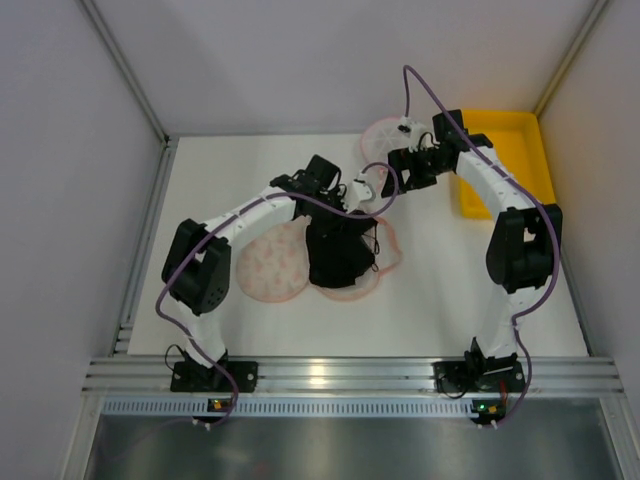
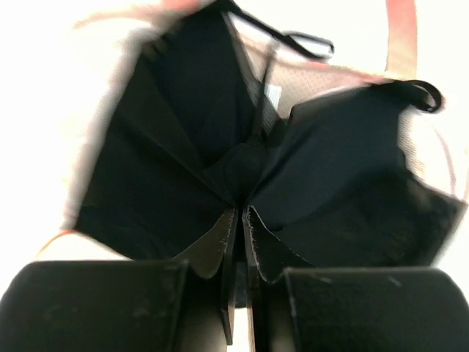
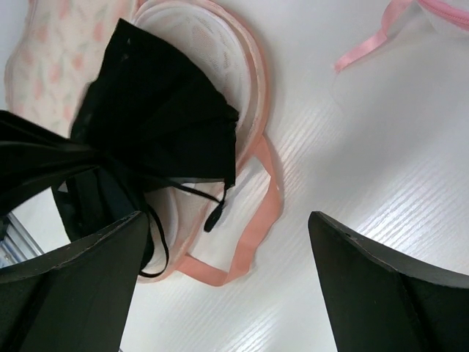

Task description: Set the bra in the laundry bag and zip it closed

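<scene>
The black bra point(image 1: 342, 256) hangs from my left gripper point(image 1: 340, 212) over the right half of the cream, pink-speckled laundry bag point(image 1: 268, 262), which lies open on the table. In the left wrist view my gripper point(image 2: 242, 214) is shut on the bra point(image 2: 161, 161) at its middle, with the bag's mesh point(image 2: 315, 81) behind it. My right gripper point(image 1: 398, 170) is open and empty, up and to the right of the bag. In the right wrist view it point(image 3: 226, 220) is above bare table, with the bra point(image 3: 154, 117), the bag point(image 3: 44, 51) and the bag's pink loop point(image 3: 253, 235) to its left.
A small round white mesh disc with a pink rim point(image 1: 383, 135) lies behind the right gripper; its pink ribbon point(image 3: 370, 42) shows in the right wrist view. A yellow bin point(image 1: 505, 135) stands at the back right. White walls close in the table.
</scene>
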